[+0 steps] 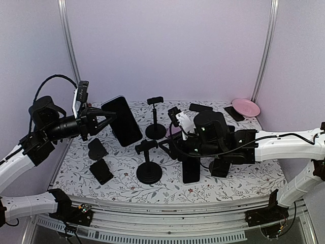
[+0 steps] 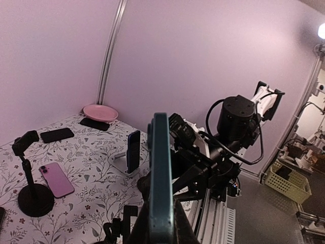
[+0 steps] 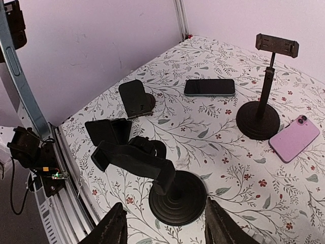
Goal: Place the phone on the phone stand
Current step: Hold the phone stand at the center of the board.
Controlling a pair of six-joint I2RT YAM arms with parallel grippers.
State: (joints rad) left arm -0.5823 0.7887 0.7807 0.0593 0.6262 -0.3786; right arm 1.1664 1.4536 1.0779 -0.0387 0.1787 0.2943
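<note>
The tabletop (image 1: 228,183) is wearing a cloth with little flowers and leaves on it. The left arm (image 1: 56,127) is reaching in from the left side. The right arm (image 1: 284,145) is reaching in from the right, toward the middle.

The left fingers (image 1: 100,121) are squeezing the big black phone (image 1: 122,121) by its edge. They are holding it up in the air over the near left part of the tabletop. The phone is standing up tall and is not touching any stand.

The right fingers (image 3: 114,226) are standing apart and holding nothing. They are hanging well above the table, just beside the near stand (image 1: 149,170). Its round base is sitting right in front of the gap between them. This stand is black, and its clip on top is tilting toward the left.

The far stand (image 1: 155,129) is standing straight, behind the near one and a bit to the right.

A pink plate (image 1: 246,107) is sitting in the far right corner. Another black phone (image 1: 191,170) is leaning up near the front, under the right arm. Two small black holders (image 1: 97,149) are sitting at the near left. A pink phone (image 3: 294,138) is lying flat next to the far stand.
</note>
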